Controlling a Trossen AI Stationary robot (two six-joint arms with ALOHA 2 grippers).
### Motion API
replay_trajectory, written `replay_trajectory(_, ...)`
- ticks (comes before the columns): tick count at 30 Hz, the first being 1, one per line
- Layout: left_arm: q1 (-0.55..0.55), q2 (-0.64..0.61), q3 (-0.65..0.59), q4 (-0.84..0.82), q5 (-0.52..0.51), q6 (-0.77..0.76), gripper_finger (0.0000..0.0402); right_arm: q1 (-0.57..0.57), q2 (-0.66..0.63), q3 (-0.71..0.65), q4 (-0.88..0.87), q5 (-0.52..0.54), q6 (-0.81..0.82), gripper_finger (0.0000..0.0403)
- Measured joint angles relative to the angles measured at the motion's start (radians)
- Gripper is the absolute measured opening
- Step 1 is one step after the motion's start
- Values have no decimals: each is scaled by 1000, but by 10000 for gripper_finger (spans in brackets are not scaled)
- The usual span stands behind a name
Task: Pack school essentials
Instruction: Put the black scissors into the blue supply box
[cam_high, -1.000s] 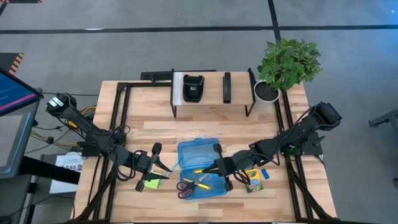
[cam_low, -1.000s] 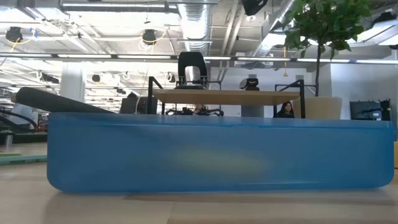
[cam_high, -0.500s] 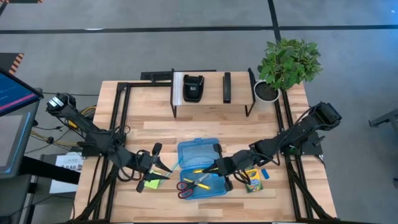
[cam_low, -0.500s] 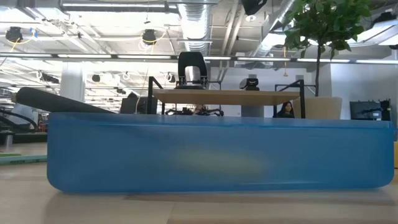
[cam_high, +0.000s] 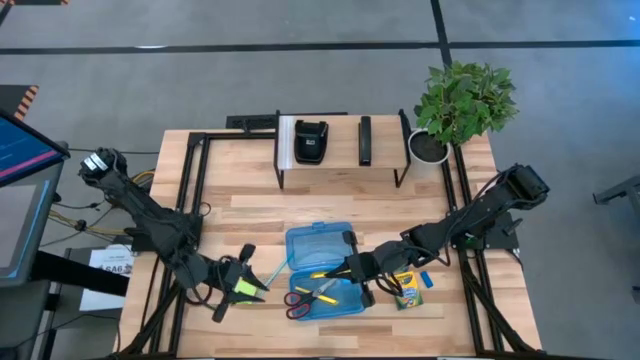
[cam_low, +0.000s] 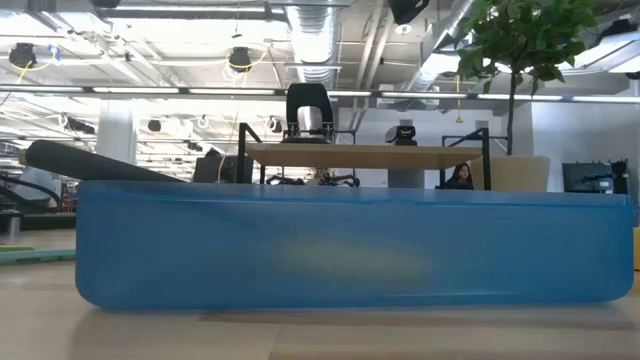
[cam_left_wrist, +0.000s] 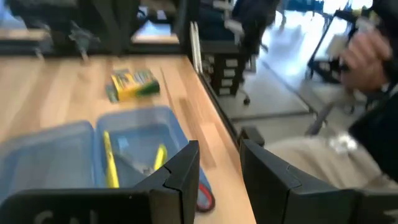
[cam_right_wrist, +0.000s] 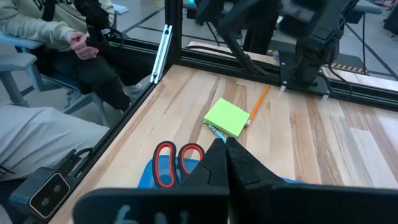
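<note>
An open blue box (cam_high: 322, 296) lies near the table's front edge, its lid (cam_high: 317, 244) folded back. Inside lie yellow pencils (cam_left_wrist: 109, 167) and red-handled scissors (cam_high: 300, 300). In the low view the box wall (cam_low: 350, 245) spans most of the picture's lower half. The lime-green sticky-note pad (cam_right_wrist: 227, 116) lies left of the box, an orange pencil (cam_right_wrist: 258, 102) beside it. The crayon box (cam_high: 407, 288) and a blue eraser (cam_high: 427, 280) lie right of the box. My left gripper (cam_left_wrist: 219, 150) stands open over the pad (cam_high: 243, 292). My right gripper (cam_right_wrist: 222, 144) hangs shut over the box (cam_high: 340, 271).
A wood-topped stand with black legs at the table's far side carries a black boxy device (cam_high: 310, 141) and a slim black bar (cam_high: 365, 140). A potted plant (cam_high: 462, 100) is at the far right corner. A seated person (cam_right_wrist: 56, 81) is beyond the table's near edge.
My left gripper has swung toward the table's near edge and turned a little; it now stands over the sticky-note pad. The gap between its fingers looks unchanged. The things on the table lie as before.
</note>
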Motion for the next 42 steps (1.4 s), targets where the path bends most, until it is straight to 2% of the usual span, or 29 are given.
replay_trajectory(7,-7,126,3,-12,49,-60,103,-6,0,0,0,0,0,0)
replay_trajectory(14,-7,132,98,-256,61,-231,103,-7,0,0,0,0,0,0)
replay_trajectory(18,5,199,151,-270,93,-211,103,-8,0,0,0,1,-7,0)
replay_trajectory(24,9,373,257,-318,88,-125,104,-13,0,0,0,2,-6,0)
replay_trajectory(30,59,502,395,-487,105,-199,144,-12,0,0,-1,2,0,0)
replay_trajectory(35,116,552,477,-524,133,-178,186,-12,0,0,-1,3,0,0)
replay_trajectory(42,180,637,510,-533,238,-183,185,-12,0,0,-19,3,0,0)
